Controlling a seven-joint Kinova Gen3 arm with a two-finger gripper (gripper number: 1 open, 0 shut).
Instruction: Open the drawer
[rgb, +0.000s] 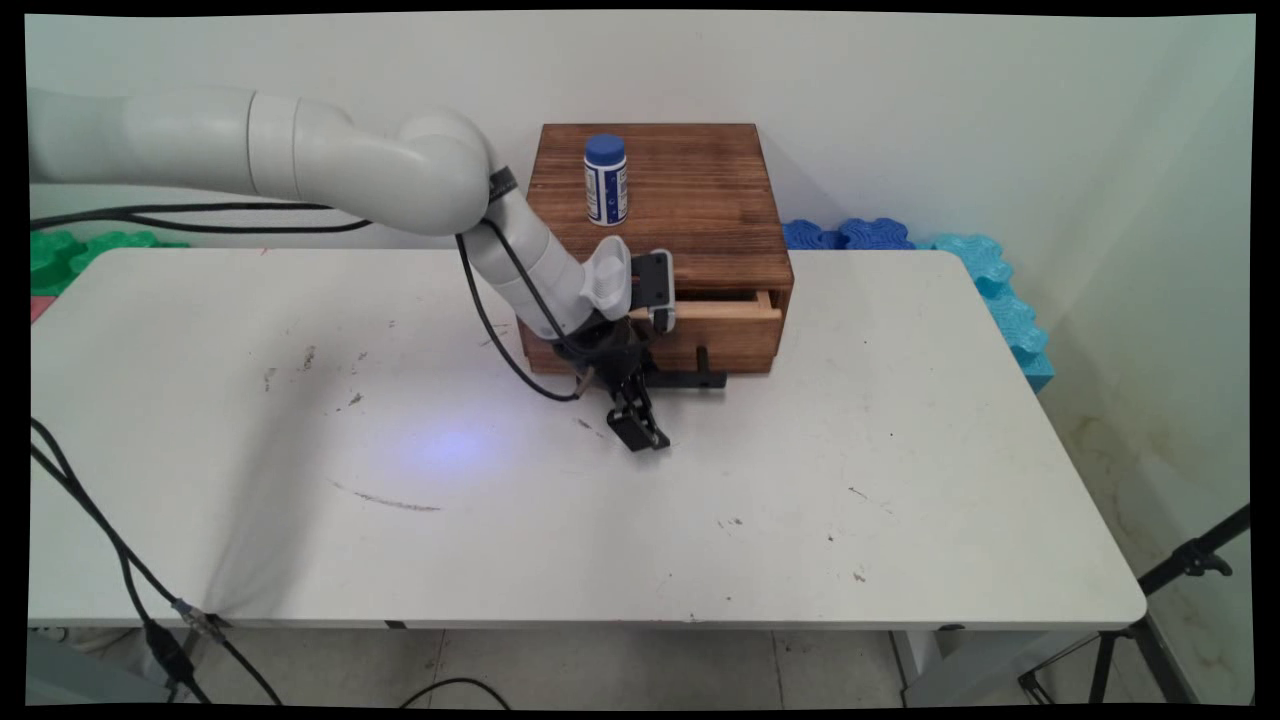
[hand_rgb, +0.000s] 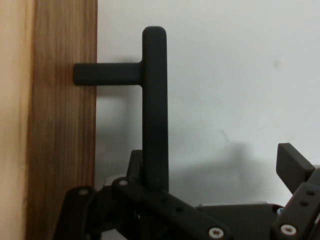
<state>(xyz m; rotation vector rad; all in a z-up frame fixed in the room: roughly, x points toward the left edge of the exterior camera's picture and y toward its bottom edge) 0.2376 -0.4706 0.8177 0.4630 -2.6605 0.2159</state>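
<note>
A brown wooden drawer box (rgb: 665, 215) stands at the back of the white table (rgb: 800, 480). Its drawer (rgb: 725, 305) is pulled out a little. The drawer's black T-shaped handle (rgb: 700, 377) sticks out low in front. My black gripper (rgb: 640, 435) points down at the table just in front of the box, left of that handle. In the hand view the handle bar (hand_rgb: 155, 100) runs upright beside the wood front (hand_rgb: 60, 125), close against the left finger, while the right finger (hand_rgb: 295, 162) stands far off. The gripper (hand_rgb: 215, 165) is open and holds nothing.
A white bottle with a blue cap (rgb: 606, 180) stands on top of the box. Blue foam blocks (rgb: 960, 260) lie behind the table's right end and green ones (rgb: 70, 255) at the far left. Black cables (rgb: 100, 540) hang across the table's left front.
</note>
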